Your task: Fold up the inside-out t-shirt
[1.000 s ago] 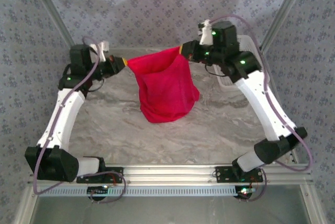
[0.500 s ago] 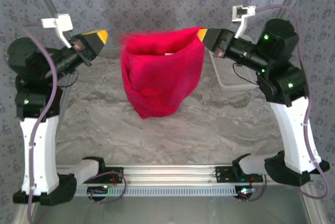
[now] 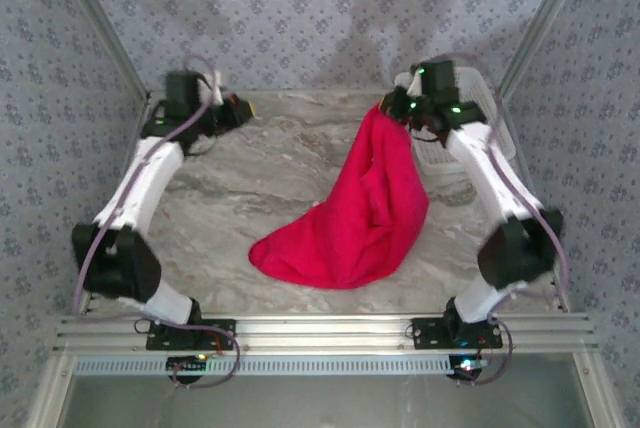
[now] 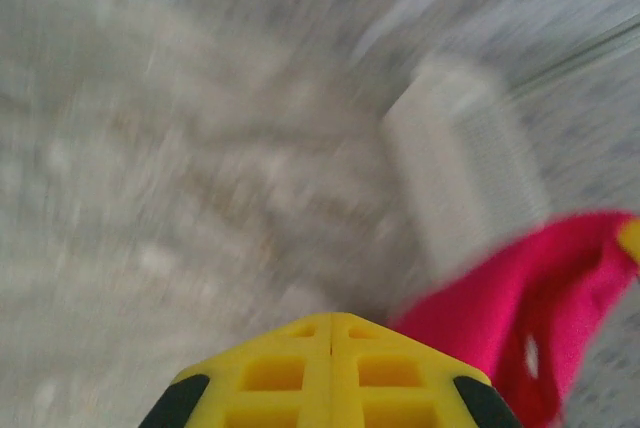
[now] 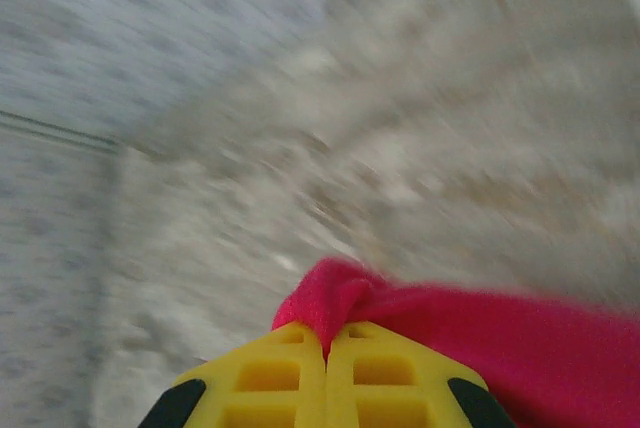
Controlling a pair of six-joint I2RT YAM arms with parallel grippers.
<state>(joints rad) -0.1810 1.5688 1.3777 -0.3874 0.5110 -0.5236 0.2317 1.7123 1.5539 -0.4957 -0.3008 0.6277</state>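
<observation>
Left claw (image 3: 243, 108): clenched. In the left wrist view the left claw (image 4: 331, 326) has its two yellow fingers (image 4: 270, 373) pressed flat together along one seam, gripping no cloth. It hangs over the far left of the table, well to the left of the basket and apart from the shirt.

Right claw (image 3: 388, 106): grasping the shirt. In the right wrist view the right claw (image 5: 327, 336) has its fingers (image 5: 395, 373) closed tight, and a bunched fold of red cloth is squeezed out at their tips. It sits raised, just beside the basket's left edge.

Shirt (image 3: 355, 218): plain red. Its top corner is pinched up at the right claw, next to the basket. From there it drapes down and widens, and its lower part lies spread on the table, nearer the arm bases than the basket and to the basket's left. In the left wrist view the shirt (image 4: 545, 313) shows as a red blur beside the basket; in the right wrist view the shirt (image 5: 500, 343) trails off to the right from the fingertips.

Basket (image 3: 436, 160): white lattice at the table's far right corner, partly covered by the right arm. In the left wrist view the basket (image 4: 465, 168) is a pale smear.

Table (image 3: 260, 178): grey marbled top carrying the shirt's lower part and the basket.

Sharpness: both wrist views are motion-smeared, so fine detail of the cloth cannot be told.
</observation>
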